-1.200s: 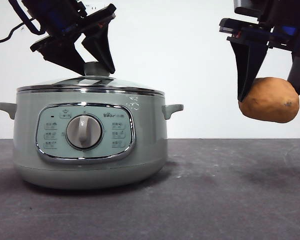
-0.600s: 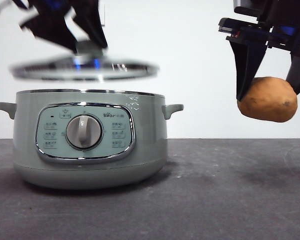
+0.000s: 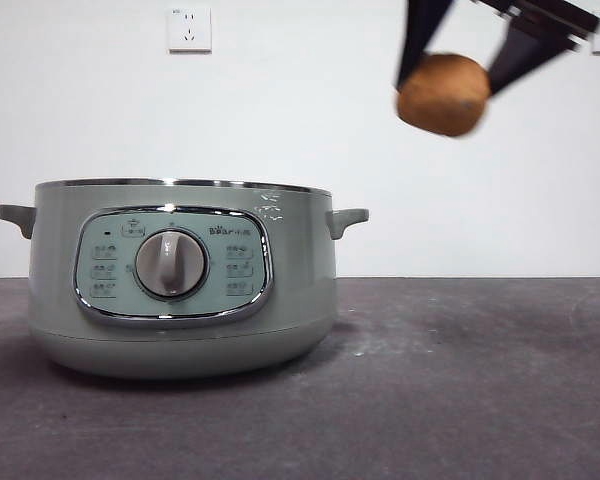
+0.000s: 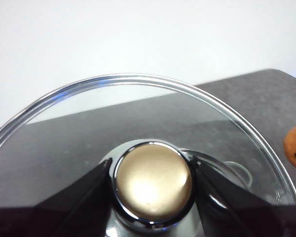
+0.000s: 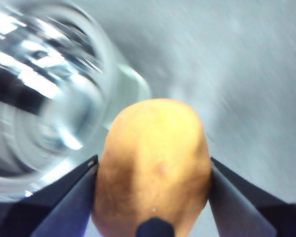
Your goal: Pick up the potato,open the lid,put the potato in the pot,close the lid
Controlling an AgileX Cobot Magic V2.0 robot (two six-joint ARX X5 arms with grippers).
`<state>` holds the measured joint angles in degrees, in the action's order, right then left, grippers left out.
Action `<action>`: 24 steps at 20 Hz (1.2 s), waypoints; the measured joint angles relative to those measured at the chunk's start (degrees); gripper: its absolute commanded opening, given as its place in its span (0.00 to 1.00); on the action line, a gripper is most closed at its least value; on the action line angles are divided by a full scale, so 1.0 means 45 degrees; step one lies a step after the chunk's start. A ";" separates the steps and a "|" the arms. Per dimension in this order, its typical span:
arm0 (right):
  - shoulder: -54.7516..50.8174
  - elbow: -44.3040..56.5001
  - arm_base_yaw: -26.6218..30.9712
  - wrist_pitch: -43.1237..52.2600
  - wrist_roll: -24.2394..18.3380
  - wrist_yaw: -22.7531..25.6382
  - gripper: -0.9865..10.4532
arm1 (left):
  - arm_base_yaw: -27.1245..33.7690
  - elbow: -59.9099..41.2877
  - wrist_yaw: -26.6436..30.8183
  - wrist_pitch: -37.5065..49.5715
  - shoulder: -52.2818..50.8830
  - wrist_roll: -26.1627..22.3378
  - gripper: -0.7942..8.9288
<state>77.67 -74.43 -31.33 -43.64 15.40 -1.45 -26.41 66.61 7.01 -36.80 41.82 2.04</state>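
One dark grey worktop (image 3: pixel 460 400), carrying one pot (image 3: pixel 180 300): large, round, pale sage-green electric cooker, uncovered, chrome rim bare at the top. Two small side handles, one per side. One chrome-framed control panel on its front with one grey dial (image 3: pixel 170 264) and small buttons either side.

One glass lid (image 4: pixel 227 128), off the pot, out of the front view, seen only from the left wrist; chrome rim arcing around, worktop visible through the glass. One round knob (image 4: pixel 153 185) at its centre, shiny under glare. Left claw (image 4: pixel 153 190) clenched on that knob, one black jaw pressed to each side.

One potato (image 3: pixel 443 94), oval, orange-brown, motion-blurred, high in the air, above rim level and off to the side of the pot near one handle. Right claw (image 3: pixel 460 50) grasping the potato, one jaw on each flank.

Two white wall sockets behind, one (image 3: pixel 189 29) above the pot, one cut off at the upper corner.
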 measured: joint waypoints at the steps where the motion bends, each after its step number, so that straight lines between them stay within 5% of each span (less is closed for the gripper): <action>1: 0.0364 -0.0491 -0.0233 -0.0005 -0.0102 -0.0010 0.11 | 0.0000 0.0000 0.0194 -0.0350 -0.0476 -0.0024 0.07; 14: 0.8072 -0.7533 -0.3021 -0.0102 -0.2535 0.0005 0.08 | 0.0000 0.0000 0.0418 -0.2477 -0.2487 -0.0029 0.07; 21: 1.0297 -0.8077 -0.3308 0.0136 -0.3259 0.0049 0.10 | 0.0000 0.0000 0.0418 -0.2472 -0.2511 -0.0024 0.07; 24: 1.0404 -0.8077 -0.3288 0.0170 -0.3342 0.0044 0.18 | 0.0000 0.0000 0.0418 -0.2482 -0.2511 -0.0024 0.07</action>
<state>124.49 -110.78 -46.13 -42.87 0.36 -1.26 -26.41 66.61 8.88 -47.97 30.52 1.93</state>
